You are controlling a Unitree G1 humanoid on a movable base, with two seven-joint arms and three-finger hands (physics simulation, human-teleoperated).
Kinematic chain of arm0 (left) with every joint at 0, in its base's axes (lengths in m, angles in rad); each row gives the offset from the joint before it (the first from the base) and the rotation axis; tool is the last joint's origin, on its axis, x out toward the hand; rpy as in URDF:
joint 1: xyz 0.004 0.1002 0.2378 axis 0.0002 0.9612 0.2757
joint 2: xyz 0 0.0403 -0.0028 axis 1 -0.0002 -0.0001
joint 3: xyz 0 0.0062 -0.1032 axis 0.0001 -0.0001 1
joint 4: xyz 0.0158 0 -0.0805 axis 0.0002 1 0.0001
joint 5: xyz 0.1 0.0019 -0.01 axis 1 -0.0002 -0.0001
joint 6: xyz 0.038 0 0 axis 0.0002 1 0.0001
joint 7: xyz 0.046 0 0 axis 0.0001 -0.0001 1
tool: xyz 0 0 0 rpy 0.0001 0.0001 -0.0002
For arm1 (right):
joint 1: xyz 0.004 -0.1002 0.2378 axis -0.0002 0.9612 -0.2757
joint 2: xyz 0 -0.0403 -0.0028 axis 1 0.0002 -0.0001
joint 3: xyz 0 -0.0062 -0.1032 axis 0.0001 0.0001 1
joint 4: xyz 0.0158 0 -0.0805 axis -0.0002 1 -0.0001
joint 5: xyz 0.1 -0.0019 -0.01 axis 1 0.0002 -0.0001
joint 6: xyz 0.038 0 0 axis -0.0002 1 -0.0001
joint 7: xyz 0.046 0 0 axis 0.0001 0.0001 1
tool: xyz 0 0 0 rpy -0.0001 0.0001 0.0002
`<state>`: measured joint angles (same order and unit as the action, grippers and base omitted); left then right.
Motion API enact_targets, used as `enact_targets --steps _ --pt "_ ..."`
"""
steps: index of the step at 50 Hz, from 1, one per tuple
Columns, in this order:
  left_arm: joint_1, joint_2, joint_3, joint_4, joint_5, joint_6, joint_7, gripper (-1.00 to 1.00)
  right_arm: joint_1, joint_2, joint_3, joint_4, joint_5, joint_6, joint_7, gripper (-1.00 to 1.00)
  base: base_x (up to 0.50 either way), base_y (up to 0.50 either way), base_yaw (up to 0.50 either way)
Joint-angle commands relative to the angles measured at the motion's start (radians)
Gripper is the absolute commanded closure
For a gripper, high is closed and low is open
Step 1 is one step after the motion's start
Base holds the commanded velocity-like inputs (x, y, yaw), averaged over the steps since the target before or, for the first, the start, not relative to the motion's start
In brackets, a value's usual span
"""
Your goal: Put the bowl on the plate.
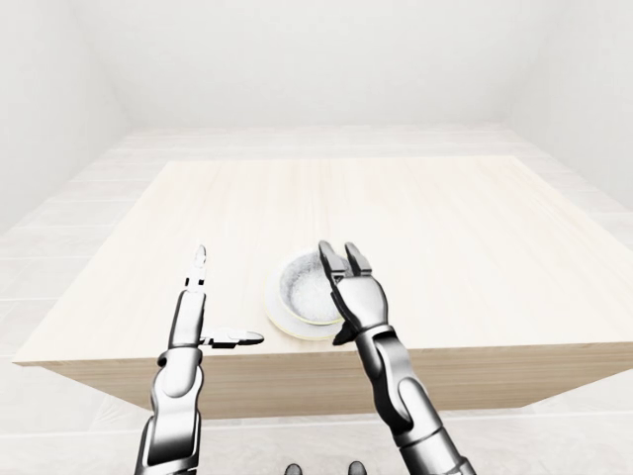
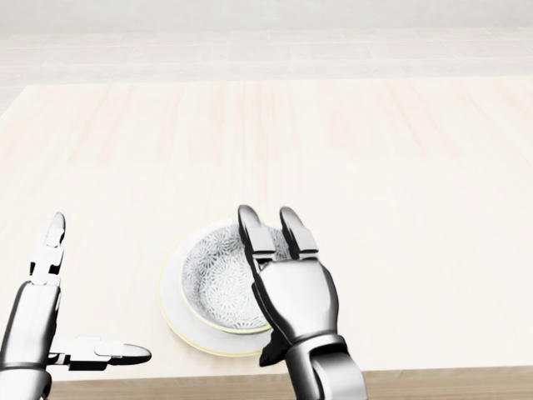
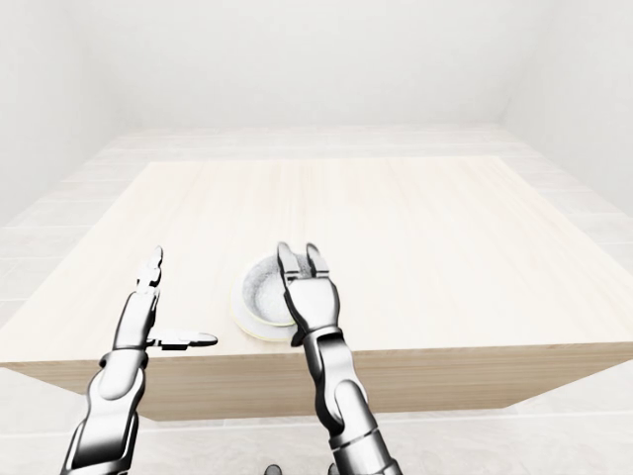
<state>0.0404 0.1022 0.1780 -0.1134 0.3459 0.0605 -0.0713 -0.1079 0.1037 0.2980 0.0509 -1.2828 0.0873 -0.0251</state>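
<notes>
Head view, left to right. The left hand hovers at the lower left corner near the table's near edge, well apart from the crockery. It is spread, with one finger pointing up the view and the thumb held out sideways, and it grips nothing; it appears parked where it cannot get in the way of the working arm. Right of it, the plate lies flat on the pale wooden table, close to the near edge and so within easy reach. The patterned bowl sits upright on the plate, its base inside the plate's rim and somewhat toward the right side. The right hand overlaps the bowl's right side in this view. Its fingers are straightened and stand open above the rim, closing on nothing. The thumb shows at the palm's lower left, over the plate's edge and clear of the bowl. The placement looks complete; the open posture suits a clean withdrawal without tipping the bowl.
</notes>
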Motion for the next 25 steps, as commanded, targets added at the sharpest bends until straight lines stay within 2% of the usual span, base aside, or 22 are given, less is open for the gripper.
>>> enact_targets --steps 1,5,15,21,24,25 --pt "0.003 -0.001 -0.001 -0.006 0.001 0.002 0.0 -1.0 0.017 0.002 0.008 -0.075 0.001 0.0 0.031 -1.0 0.0 0.0 0.0" --pt "0.005 -0.001 -0.003 0.003 0.003 -0.006 0.004 -1.0 0.028 0.0 0.013 -0.111 0.001 0.0 0.052 -1.0 0.0 0.0 0.0" --pt "0.007 -0.003 -0.003 -0.017 0.003 0.008 -0.003 -1.0 0.054 0.003 0.022 -0.223 0.018 0.0 0.13 -1.0 0.0 0.0 0.0" --pt "0.007 -0.003 -0.004 -0.004 0.005 -0.002 0.001 -1.0 0.025 0.012 0.001 -0.28 0.052 0.0 0.177 -1.0 0.0 0.0 0.0" --pt "0.006 -0.002 -0.004 -0.001 0.006 -0.003 0.002 -1.0 0.02 0.017 -0.004 -0.315 0.071 0.0 0.211 -1.0 0.0 0.0 0.0" --pt "0.004 -0.002 -0.002 0.002 0.006 -0.002 0.003 -1.0 0.018 0.021 -0.008 -0.363 0.084 0.0 0.251 -1.0 0.0 0.0 0.0"
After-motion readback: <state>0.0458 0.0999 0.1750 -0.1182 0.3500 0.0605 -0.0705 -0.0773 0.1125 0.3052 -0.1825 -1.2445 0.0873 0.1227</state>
